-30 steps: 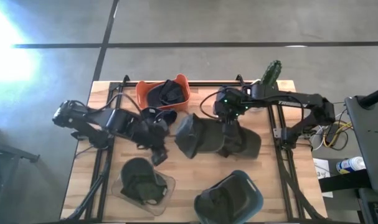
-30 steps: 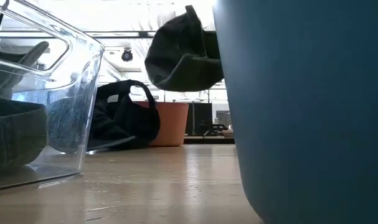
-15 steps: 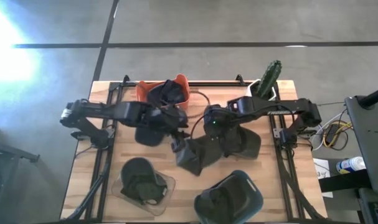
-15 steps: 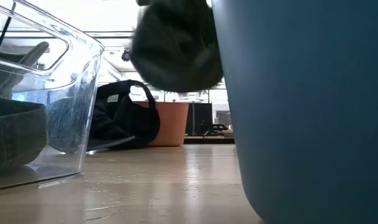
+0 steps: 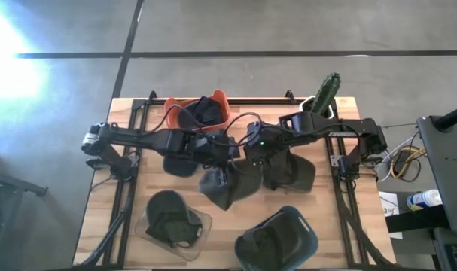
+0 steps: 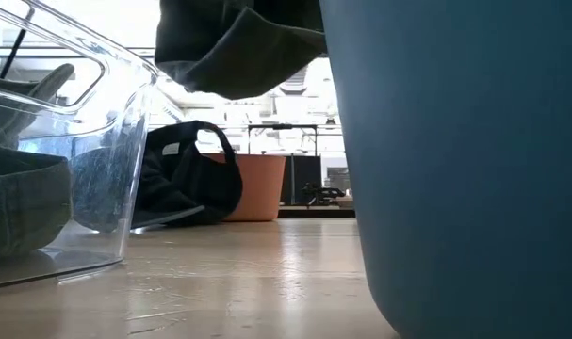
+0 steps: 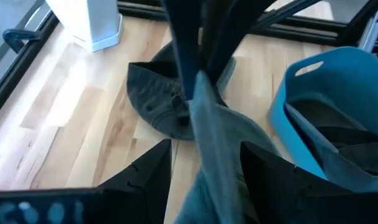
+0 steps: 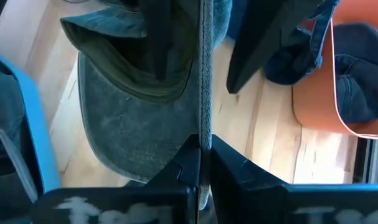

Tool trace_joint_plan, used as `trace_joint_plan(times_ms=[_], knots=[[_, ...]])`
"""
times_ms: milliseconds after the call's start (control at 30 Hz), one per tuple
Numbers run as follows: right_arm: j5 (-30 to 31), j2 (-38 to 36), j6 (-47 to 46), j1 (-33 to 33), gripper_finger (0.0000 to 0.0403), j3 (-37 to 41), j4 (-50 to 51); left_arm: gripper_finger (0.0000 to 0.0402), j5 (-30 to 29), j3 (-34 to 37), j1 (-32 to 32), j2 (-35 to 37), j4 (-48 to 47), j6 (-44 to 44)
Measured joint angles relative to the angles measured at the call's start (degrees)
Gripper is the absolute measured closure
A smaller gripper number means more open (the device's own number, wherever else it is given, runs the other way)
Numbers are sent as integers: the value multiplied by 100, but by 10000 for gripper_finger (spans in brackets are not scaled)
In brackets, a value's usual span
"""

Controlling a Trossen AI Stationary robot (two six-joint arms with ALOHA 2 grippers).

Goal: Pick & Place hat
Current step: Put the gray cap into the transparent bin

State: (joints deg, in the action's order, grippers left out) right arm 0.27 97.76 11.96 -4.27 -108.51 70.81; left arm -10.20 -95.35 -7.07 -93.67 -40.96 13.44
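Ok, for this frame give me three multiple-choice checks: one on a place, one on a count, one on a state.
1. The cactus stands:
A) at the table's middle
B) at the table corner near the right arm's base
C) at the corner near the left arm's base

2. Containers with a hat inside:
A) one
B) two
C) three

3. The right gripper is:
A) open over bare wood
B) shut on the lifted hat
C) open beside the cactus

Answers:
1 B, the high view shows it beside the right arm's mount.
2 C, the orange bin, clear container and blue bin each hold a dark hat.
3 B, the right wrist view shows its fingers pinched on the hat's edge.
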Motion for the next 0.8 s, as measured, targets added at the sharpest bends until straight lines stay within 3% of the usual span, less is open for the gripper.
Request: trace_joint_plan(times_ms=[200, 400, 600, 800], knots=[[-2, -2, -43, -49, 390, 0, 17, 254, 5, 0, -5, -15, -33, 47], [-1, -4, -69, -46, 383, 0, 2, 381, 4, 0, -14, -26, -15, -27], [26, -33, -334, -9, 332, 0, -47, 395, -469, 0, -82, -15, -278, 14], [582, -282, -462, 1, 259, 7, -162, 395, -1175, 7, -349, 131, -886, 572]])
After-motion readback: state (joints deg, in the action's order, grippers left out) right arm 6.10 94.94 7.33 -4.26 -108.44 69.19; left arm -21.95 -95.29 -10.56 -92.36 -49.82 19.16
